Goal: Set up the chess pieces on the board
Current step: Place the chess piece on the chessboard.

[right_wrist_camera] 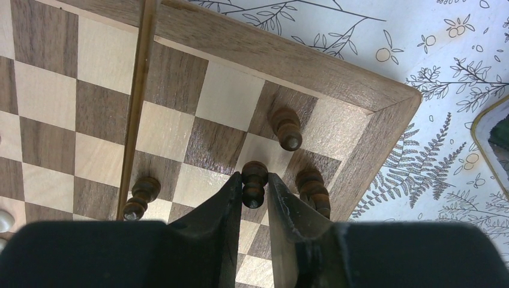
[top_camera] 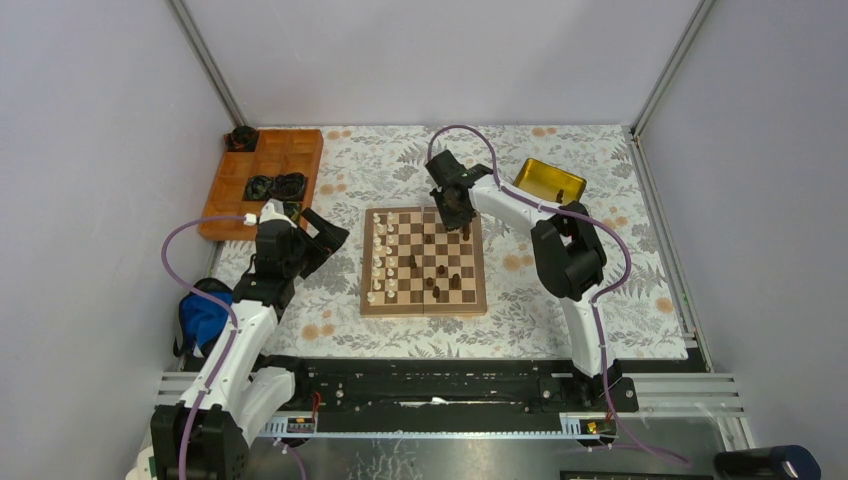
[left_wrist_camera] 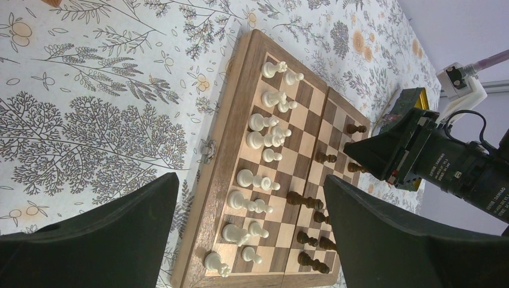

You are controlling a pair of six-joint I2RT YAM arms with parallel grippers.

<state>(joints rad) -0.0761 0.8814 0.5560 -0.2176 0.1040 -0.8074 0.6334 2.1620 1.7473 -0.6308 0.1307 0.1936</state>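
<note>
The board point(top_camera: 423, 311) lies mid-table on the flowered cloth. Cream-white chess pieces point(top_camera: 380, 262) fill its two left columns, and dark ones point(top_camera: 440, 285) stand scattered on its right half. My right gripper point(top_camera: 452, 215) is down at the board's far right corner. In the right wrist view its fingertips point(right_wrist_camera: 254, 183) are closed against a dark pawn point(right_wrist_camera: 254, 177) that stands upright on a pale square. Other dark pieces point(right_wrist_camera: 286, 128) point(right_wrist_camera: 313, 189) stand close by. My left gripper point(top_camera: 325, 235) hovers wide open left of the board; it point(left_wrist_camera: 250, 180) holds nothing and looks over the white pieces point(left_wrist_camera: 264, 141).
An orange tray point(top_camera: 262, 160) holding black ring-shaped items point(top_camera: 275, 186) sits at the far left. A yellow tray point(top_camera: 550, 180) sits at the far right, behind the right arm. A blue object point(top_camera: 205, 315) lies beside the left arm. A metal rail runs along the near edge.
</note>
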